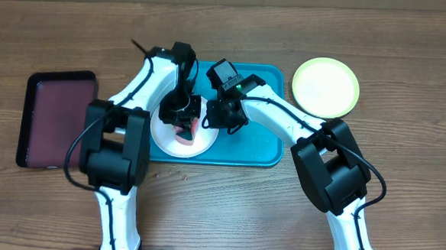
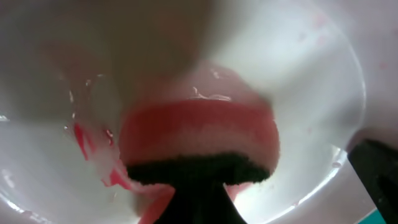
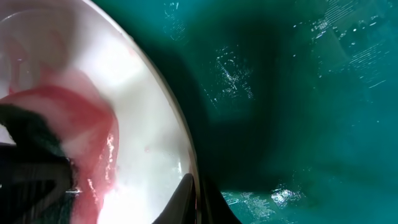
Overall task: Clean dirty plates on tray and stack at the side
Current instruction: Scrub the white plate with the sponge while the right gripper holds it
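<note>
Scrubbing step in hand. Item 1, white plate (image 1: 199, 145): on L part of tray (image 1: 256, 142), red smear (image 2: 81, 140) and wet streaks inside. L tool (image 1: 181, 123): clamped on pink sponge (image 2: 199, 140) w/ dark scrub layer, pressed into plate. R tool (image 1: 210, 121): fingers closed on plate rim, tray-centre side, apparently steadying it. Item 2, yellow-green plate (image 1: 325, 87): off tray, on bench just past its far R corner, looks clean. Item 3, blue plate: not seen. Maroon tray (image 1: 57, 118): well L of tray. Next, prob.: wipe out the red, lift sponge clear, carry plate onto yellow-green one. Needs firm rim grip; wet plastic may slip.
</note>
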Motion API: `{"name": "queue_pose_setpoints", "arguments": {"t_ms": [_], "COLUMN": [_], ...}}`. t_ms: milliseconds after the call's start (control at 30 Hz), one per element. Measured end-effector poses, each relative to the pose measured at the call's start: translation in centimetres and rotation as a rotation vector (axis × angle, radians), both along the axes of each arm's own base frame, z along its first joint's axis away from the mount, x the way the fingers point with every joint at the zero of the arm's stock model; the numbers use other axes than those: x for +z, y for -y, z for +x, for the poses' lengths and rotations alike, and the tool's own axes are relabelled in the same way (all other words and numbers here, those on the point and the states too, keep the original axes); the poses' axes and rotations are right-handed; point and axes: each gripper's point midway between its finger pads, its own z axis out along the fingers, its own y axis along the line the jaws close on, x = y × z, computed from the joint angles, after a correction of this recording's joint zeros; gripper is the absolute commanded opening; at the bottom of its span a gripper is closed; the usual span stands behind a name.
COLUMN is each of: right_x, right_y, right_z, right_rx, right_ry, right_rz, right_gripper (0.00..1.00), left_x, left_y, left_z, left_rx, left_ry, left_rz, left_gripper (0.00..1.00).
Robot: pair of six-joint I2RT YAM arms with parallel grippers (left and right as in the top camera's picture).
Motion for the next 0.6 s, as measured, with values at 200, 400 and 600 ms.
{"name": "queue_pose_setpoints", "arguments": {"t_ms": [200,400,600], "right_x": [0.1,0.0,0.1], "right_y": [-0.3,-0.6,-1.3], "right_z": [0.2,0.1,-0.3], "right_rx": [0.001,0.007,0.02], "right_ry": [0.014,0.018,0.012], "right_rz": [0.007,0.01,0.028], "right_gripper": [0.04,0.04,0.04], "left_x": [-0.4,0.0,0.4], "left_y": [-1.6,-7.8,-10.2], "left_z": [0.4,-0.1,-0.1], "left_rx": [0.104,0.225,0.265], "left_ry": [0.13,0.165,0.14], "left_rz": [0.119,0.462,0.582], "left_gripper": [0.04,0.04,0.04]}}
